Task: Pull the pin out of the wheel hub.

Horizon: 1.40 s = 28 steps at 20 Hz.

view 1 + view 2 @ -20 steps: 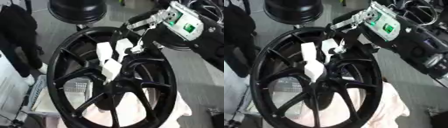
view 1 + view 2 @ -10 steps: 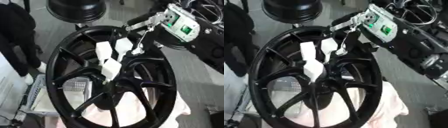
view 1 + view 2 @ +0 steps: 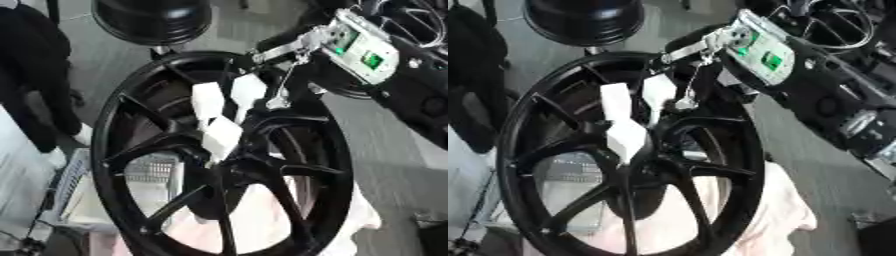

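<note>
Behind right hand (image 3: pixel 229 107), wheel hub (image 3: pixel 219 172) pin unclear.

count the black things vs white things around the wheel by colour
black: 2, the wheel and the round dome-shaped object behind it
white: 3, the blocks on the wheel near the hub
pale pink: 1, the cloth under the wheel
total: 6
</note>
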### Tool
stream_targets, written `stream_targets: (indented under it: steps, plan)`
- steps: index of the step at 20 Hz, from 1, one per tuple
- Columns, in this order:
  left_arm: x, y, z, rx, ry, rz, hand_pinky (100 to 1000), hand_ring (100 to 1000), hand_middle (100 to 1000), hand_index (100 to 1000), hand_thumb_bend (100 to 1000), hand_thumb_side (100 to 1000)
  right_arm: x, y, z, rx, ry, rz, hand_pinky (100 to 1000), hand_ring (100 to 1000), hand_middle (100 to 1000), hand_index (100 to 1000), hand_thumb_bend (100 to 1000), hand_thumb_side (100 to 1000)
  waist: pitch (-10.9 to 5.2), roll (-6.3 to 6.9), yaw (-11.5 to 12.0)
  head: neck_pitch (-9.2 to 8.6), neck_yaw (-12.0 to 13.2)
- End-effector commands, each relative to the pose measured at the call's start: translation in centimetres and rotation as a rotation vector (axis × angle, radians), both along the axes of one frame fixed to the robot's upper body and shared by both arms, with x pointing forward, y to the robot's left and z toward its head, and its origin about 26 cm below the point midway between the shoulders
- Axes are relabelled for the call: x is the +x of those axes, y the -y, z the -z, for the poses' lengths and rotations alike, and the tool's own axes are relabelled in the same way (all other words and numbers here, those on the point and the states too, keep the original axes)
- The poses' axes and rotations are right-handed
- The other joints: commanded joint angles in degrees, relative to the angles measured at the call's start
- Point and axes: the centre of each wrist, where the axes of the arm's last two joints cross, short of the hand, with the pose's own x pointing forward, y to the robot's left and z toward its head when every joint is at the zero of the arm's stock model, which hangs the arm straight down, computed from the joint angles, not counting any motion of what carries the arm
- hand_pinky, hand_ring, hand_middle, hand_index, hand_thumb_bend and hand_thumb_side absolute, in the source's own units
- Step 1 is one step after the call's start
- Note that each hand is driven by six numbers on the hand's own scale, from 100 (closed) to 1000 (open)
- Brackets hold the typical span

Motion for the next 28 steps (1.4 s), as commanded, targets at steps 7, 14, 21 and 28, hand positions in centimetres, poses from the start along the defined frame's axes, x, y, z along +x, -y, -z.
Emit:
stream_targets:
  steps: [7, 14, 21, 28]
  plan:
    - [-0.2, -0.3, -0.7, 0.011, 0.022, -0.015, 773, 959, 749, 812, 123, 701, -0.1, 0.6, -3.5, 0.101, -0.026, 0.070, 760, 668, 334, 473, 100, 102, -0.98, 0.60, -0.17, -0.22, -0.10]
    - [-0.3, -0.4, -0.6, 0.009, 0.021, -0.022, 774, 958, 749, 813, 124, 698, -0.4, 1.1, -7.4, 0.185, -0.001, 0.113, 739, 643, 309, 450, 100, 127, -1.37, 0.81, -0.46, -0.74, -0.13]
    - [-0.4, -0.7, -0.6, 0.014, 0.020, -0.040, 775, 957, 748, 813, 123, 697, -1.8, 6.5, -11.7, 0.257, 0.130, 0.229, 748, 648, 319, 461, 100, 138, -1.96, 0.76, -1.31, -1.13, 0.32]
    - [-0.5, -1.0, -0.6, 0.022, 0.028, -0.062, 776, 956, 748, 813, 117, 697, -5.6, 21.0, -11.7, 0.424, 0.277, 0.641, 749, 636, 311, 462, 100, 100, -1.46, 1.02, -1.87, -2.39, 2.05]
